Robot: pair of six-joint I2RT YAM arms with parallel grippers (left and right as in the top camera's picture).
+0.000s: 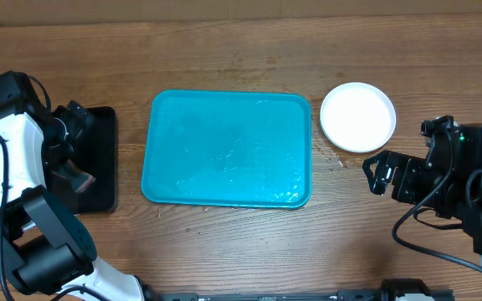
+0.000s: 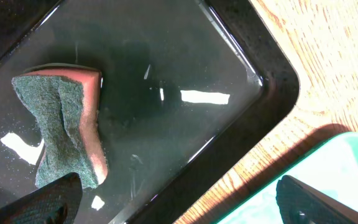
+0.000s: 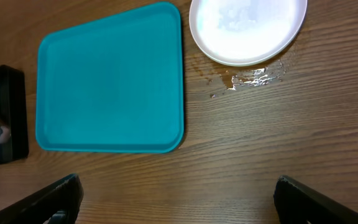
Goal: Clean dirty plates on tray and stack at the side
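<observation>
the tray (image 1: 224,150) is bare and the white plate (image 1: 357,117) sits beside it, so we judge cleaning done: the sponge (image 2: 64,127) rests in the black tray (image 2: 185,62), left gripper (image 2: 179,202) and right gripper (image 3: 179,199) spread apart, holding nothing.

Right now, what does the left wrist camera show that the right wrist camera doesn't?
Only the left wrist: the sponge up close, with its green scrub face and pink layer; in the right wrist view it is just a tiny blur.
Only the right wrist: the white plate, the spatter on the wood beside it, and the whole turquoise tray.
Both: the black tray, the turquoise tray (only a corner in the left wrist view), and the wooden table.
</observation>
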